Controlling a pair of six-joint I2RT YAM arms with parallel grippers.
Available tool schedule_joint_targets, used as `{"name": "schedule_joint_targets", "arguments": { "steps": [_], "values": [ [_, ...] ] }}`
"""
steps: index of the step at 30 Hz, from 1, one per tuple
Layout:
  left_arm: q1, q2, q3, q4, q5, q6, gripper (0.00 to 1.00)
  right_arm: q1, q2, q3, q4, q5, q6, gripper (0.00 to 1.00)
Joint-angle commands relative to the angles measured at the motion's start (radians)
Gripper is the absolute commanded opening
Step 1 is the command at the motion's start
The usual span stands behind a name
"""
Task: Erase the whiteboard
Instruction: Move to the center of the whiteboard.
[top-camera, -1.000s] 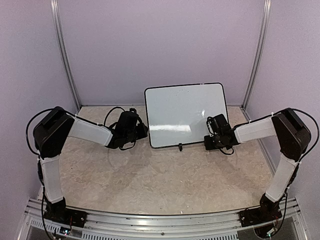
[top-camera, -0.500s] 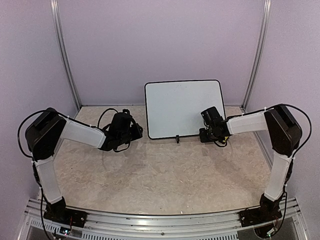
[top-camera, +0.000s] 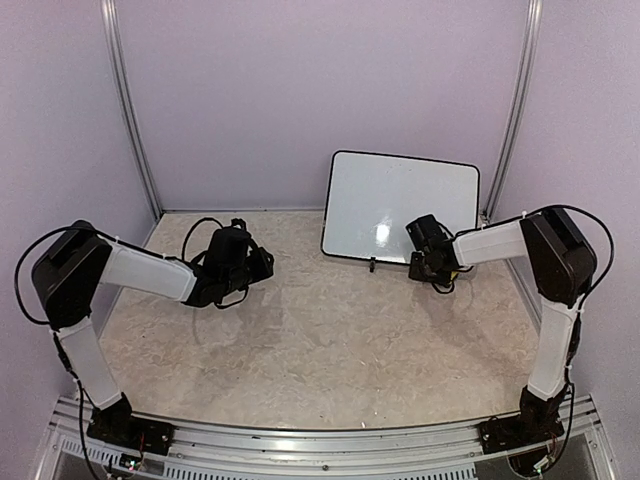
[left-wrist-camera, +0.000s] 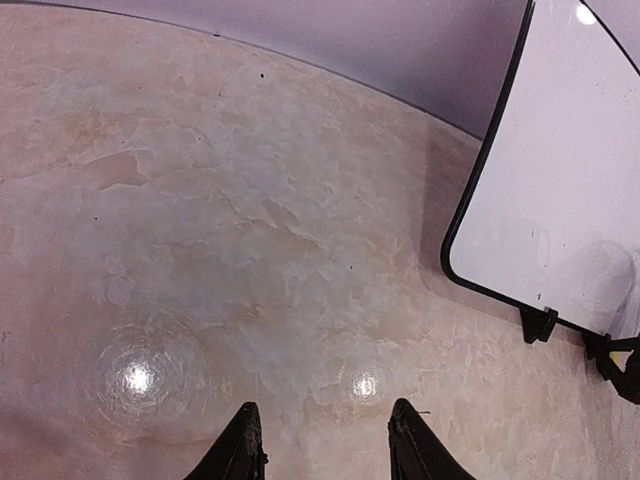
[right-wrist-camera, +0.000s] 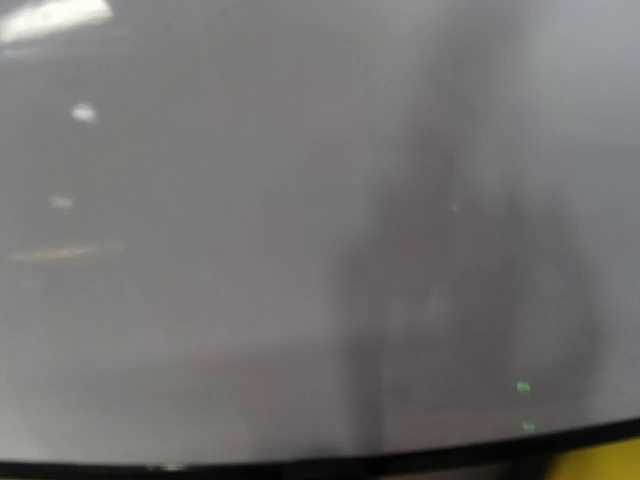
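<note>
The whiteboard (top-camera: 400, 205) stands tilted on its black wire stand (top-camera: 372, 265) at the back right, and its face looks blank. My right gripper (top-camera: 418, 260) is against its lower right part. The right wrist view is filled by the blurred board (right-wrist-camera: 250, 250), with its black rim along the bottom and a bit of yellow sponge (right-wrist-camera: 600, 462) in the corner. The left wrist view shows that yellow sponge (left-wrist-camera: 622, 347) between black fingers at its right edge. My left gripper (top-camera: 262, 262) hovers left of the board (left-wrist-camera: 560, 200), open (left-wrist-camera: 325, 440), with only table between its fingers (left-wrist-camera: 245, 450).
The marbled beige table (top-camera: 320, 340) runs to purple walls. Metal posts stand at the back left (top-camera: 135, 130) and back right (top-camera: 510, 120), the right one just beside the board's corner.
The whiteboard has slid right and back toward the wall, with my right gripper following against it. My left arm has drawn back to the left, away from the board.
</note>
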Motion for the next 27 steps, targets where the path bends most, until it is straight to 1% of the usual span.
{"name": "schedule_joint_targets", "arguments": {
  "steps": [1,6,9,13,18,22,27],
  "values": [
    [0.004,-0.034,-0.011,0.025,-0.007,0.01,0.41,-0.072,-0.036,-0.051,-0.058,0.137,0.186,0.0],
    [0.003,-0.037,-0.025,0.036,-0.005,0.007,0.41,-0.121,-0.056,-0.067,-0.112,0.186,0.289,0.0],
    [0.001,-0.041,-0.032,0.04,-0.005,0.009,0.41,-0.134,-0.06,-0.075,-0.147,0.222,0.343,0.0],
    [0.001,-0.05,-0.043,0.047,-0.009,0.013,0.41,-0.138,-0.072,-0.108,-0.15,0.243,0.394,0.0],
    [0.002,-0.062,-0.048,0.048,-0.011,0.016,0.41,-0.138,-0.068,-0.131,-0.129,0.238,0.398,0.0],
    [0.003,-0.065,-0.052,0.048,-0.012,0.015,0.41,-0.138,-0.044,-0.105,-0.162,0.23,0.401,0.0],
    [0.002,-0.065,-0.051,0.052,-0.008,0.017,0.41,-0.133,-0.051,-0.128,-0.149,0.217,0.412,0.1]
  ]
}}
